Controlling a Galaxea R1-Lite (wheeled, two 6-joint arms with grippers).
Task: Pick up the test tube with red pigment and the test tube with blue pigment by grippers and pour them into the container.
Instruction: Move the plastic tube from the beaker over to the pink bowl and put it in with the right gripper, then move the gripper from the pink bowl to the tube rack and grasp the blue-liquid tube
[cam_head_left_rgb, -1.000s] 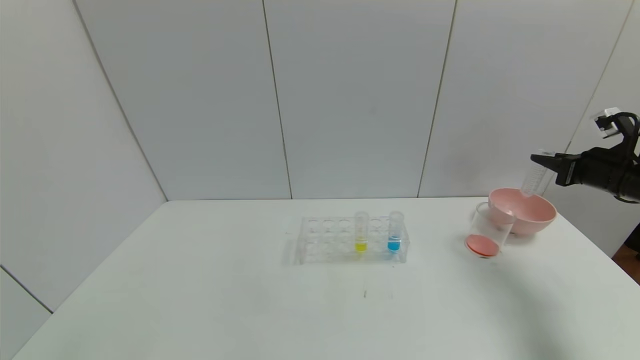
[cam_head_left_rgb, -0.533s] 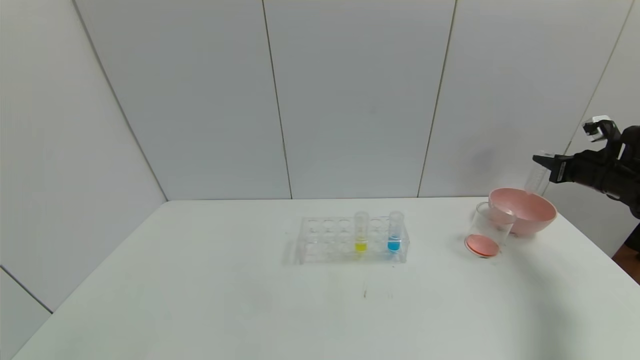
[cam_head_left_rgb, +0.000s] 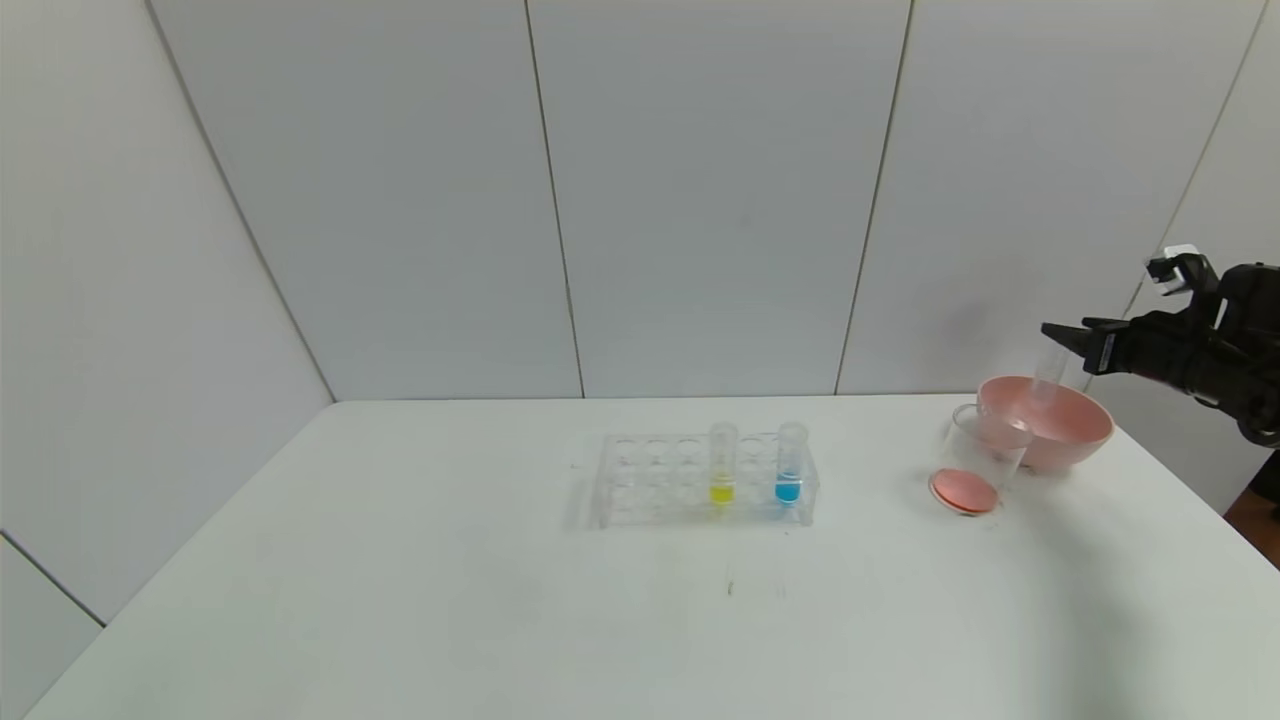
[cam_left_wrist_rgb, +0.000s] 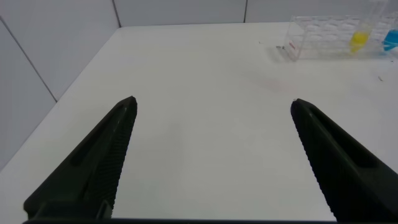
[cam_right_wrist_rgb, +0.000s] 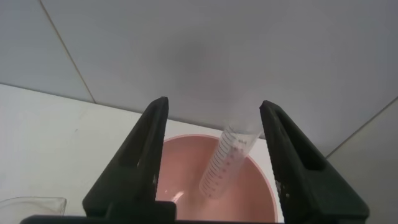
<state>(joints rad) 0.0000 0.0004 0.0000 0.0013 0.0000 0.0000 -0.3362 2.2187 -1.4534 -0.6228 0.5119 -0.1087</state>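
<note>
The right gripper (cam_head_left_rgb: 1062, 333) hangs over the pink bowl (cam_head_left_rgb: 1085, 432) at the desk's far right edge, jaws spread wide; the emptied test tube with red pigment (cam_right_wrist_rgb: 225, 163) stands tilted between them (contact with either finger cannot be told), lower end down in the bowl. Just in front of the bowl, the container (cam_head_left_rgb: 975, 464) holds orange-red liquid. Mid-desk, the clear rack (cam_head_left_rgb: 640, 480) carries the test tube with blue pigment (cam_head_left_rgb: 790, 463) beside a yellow tube (cam_head_left_rgb: 722, 463). The left gripper (cam_left_wrist_rgb: 211, 155) hovers spread over the desk's left side.
</note>
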